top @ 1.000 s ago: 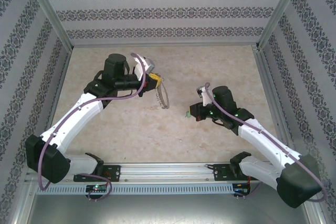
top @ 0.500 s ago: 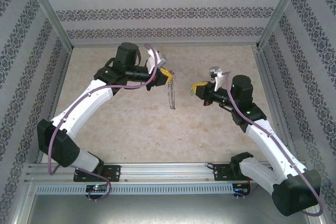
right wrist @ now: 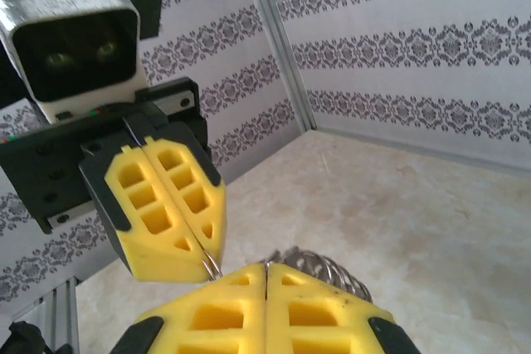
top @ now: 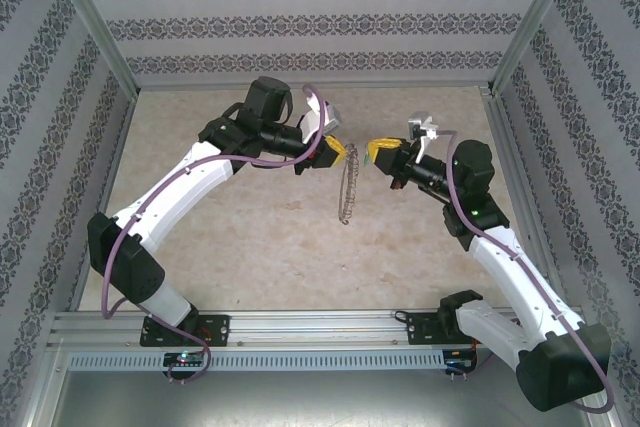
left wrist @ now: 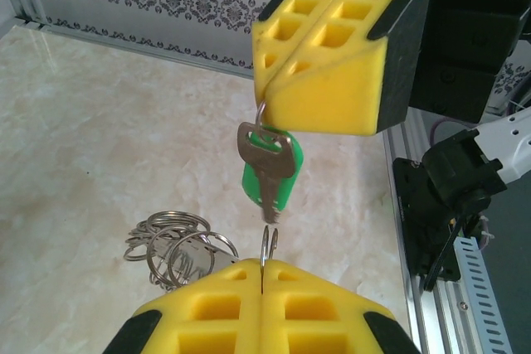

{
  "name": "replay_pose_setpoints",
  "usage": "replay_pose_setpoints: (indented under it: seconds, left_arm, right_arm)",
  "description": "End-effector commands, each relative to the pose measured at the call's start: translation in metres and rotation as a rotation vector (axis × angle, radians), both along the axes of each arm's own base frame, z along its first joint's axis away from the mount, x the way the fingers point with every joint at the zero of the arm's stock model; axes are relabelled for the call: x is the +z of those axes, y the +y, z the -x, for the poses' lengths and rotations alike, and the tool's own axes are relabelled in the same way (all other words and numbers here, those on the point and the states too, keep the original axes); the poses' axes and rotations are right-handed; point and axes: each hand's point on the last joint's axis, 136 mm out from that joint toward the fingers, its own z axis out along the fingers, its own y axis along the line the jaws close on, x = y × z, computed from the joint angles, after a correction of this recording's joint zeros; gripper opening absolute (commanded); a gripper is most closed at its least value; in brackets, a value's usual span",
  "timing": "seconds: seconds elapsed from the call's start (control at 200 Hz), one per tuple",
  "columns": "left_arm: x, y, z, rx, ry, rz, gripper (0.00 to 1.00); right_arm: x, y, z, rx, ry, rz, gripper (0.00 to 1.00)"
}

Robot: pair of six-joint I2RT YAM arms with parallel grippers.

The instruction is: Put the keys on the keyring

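My left gripper (top: 338, 154) (left wrist: 262, 264) is shut on the wire of the keyring (top: 347, 192), which hangs floppy below it above the table. Several small silvery rings (left wrist: 170, 244) strung on it dangle to the left in the left wrist view. My right gripper (top: 380, 154) (left wrist: 264, 95) faces it tip to tip, shut on the top loop of the keys: a silvery key (left wrist: 265, 159) on a green tag (left wrist: 288, 184). The key's tip hangs just above the ring wire (left wrist: 269, 242). From the right wrist, the right gripper (right wrist: 265, 269) nearly meets the left gripper (right wrist: 202, 248).
The beige table (top: 250, 247) lies below both raised grippers. Patterned walls (top: 300, 27) close the back and sides, with metal posts at the corners. An aluminium rail (top: 320, 325) runs along the near edge by the arm bases.
The left arm swung inward and the right arm rose. The left carried the hanging keyring rightward; the right lifted the keys higher. The two grippers now stand tip to tip.
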Motion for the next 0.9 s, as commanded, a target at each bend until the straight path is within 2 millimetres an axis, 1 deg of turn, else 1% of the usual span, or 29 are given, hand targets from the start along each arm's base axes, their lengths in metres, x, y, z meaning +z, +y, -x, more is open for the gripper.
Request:
replay_pose_setpoints:
  seconds: [0.0, 0.2, 0.325, 0.5, 0.694, 0.894]
  left_arm:
    - [0.015, -0.007, 0.009, -0.058, -0.039, 0.024, 0.0]
    - [0.015, -0.011, 0.008, -0.055, -0.039, 0.025, 0.0]
    - [0.013, -0.013, 0.003, -0.031, -0.038, 0.02, 0.0]
    - [0.013, -0.015, 0.001, -0.02, -0.032, 0.023, 0.0]
    - [0.014, -0.015, 0.002, -0.019, -0.032, 0.024, 0.0]
    - [0.014, -0.016, 0.004, -0.023, -0.031, 0.021, 0.0]
  right_arm:
    - [0.022, -0.001, 0.008, 0.014, -0.069, -0.048, 0.0]
    - [0.024, 0.005, 0.016, 0.046, -0.062, -0.06, 0.0]
    - [0.019, 0.011, 0.021, 0.072, -0.054, -0.055, 0.0]
    - [0.008, 0.018, 0.026, 0.101, -0.033, -0.037, 0.0]
    - [-0.002, 0.021, 0.026, 0.101, -0.015, -0.026, 0.0]
    - [-0.004, 0.025, 0.023, 0.099, -0.016, -0.02, 0.0]
